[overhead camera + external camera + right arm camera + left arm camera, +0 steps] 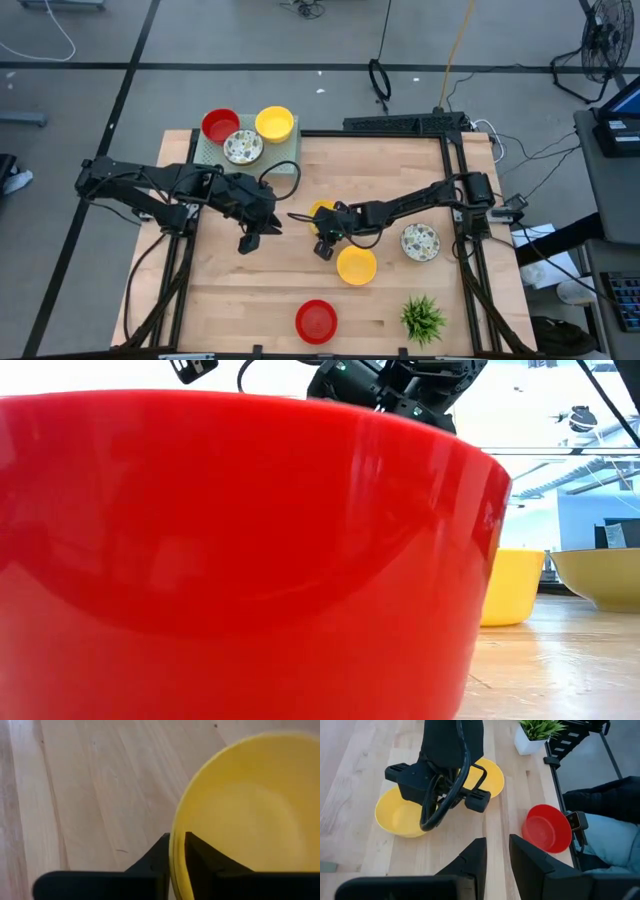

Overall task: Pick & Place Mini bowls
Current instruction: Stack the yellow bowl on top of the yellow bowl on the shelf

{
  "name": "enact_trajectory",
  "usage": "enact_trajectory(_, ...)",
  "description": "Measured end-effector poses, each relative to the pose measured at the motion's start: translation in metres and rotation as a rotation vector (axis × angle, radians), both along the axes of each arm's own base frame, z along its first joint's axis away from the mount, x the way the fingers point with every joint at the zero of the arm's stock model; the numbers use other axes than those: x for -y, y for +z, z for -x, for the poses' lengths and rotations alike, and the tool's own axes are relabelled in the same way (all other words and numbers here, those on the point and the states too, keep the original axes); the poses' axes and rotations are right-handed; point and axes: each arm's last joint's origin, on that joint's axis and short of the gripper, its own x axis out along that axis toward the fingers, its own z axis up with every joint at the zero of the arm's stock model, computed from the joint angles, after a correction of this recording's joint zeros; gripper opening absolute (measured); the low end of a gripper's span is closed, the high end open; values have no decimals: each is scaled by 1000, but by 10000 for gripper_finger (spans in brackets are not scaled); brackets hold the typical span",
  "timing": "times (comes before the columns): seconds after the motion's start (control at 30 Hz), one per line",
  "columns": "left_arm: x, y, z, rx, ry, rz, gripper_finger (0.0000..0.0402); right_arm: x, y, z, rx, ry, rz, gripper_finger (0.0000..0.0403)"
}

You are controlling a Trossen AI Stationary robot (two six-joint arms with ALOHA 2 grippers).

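My right gripper [325, 244] [177, 851] points down over the table's middle, shut on a yellow mini bowl [320, 211] [402, 815]. A second yellow bowl [356, 266] rests on its base just near-right of it. A red bowl [316, 320] stands by the near edge and fills the low view [240, 550]. A white floral bowl [420, 242] stands to the right. My left gripper [250, 240] [497, 854] hovers open above bare wood left of the yellow bowl and touches nothing. My right gripper has the yellow bowl by its rim [178, 822], on the bowl's near side. One finger [202, 857] is inside the bowl and the other [152, 857] outside, coming from above and pointing down. In the left wrist view the bowl seems to sit level on the table.
On a green mat [280, 165] at the far-left corner stand a red [220, 125], a yellow [274, 123] and a floral bowl [243, 147]. A small potted plant [423, 318] stands at the near right. Bare wood lies at the table's near left.
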Motion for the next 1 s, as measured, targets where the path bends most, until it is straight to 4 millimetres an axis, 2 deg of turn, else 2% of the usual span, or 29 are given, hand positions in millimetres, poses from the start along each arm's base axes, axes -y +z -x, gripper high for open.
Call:
enact_trajectory(0.2,0,0,0,0,-1,-1,86,-1,6,1,19,45,-25,100)
enact_trajectory(0.43,0,0,0,0,-4,-5,86,-3,56,16,105,126,-114,147)
enact_trajectory(0.57,0,0,0,2,6,-17,86,-2,96,41,131,155,-144,155)
enact_trajectory(0.73,1,-6,-6,-14,79,-93,86,1,143,81,161,157,-145,151)
enact_trajectory(0.87,4,-17,-19,-37,118,-172,86,2,171,109,213,118,-108,149)
enact_trajectory(1.0,10,-33,-37,-60,70,-224,86,3,190,135,244,59,-39,150)
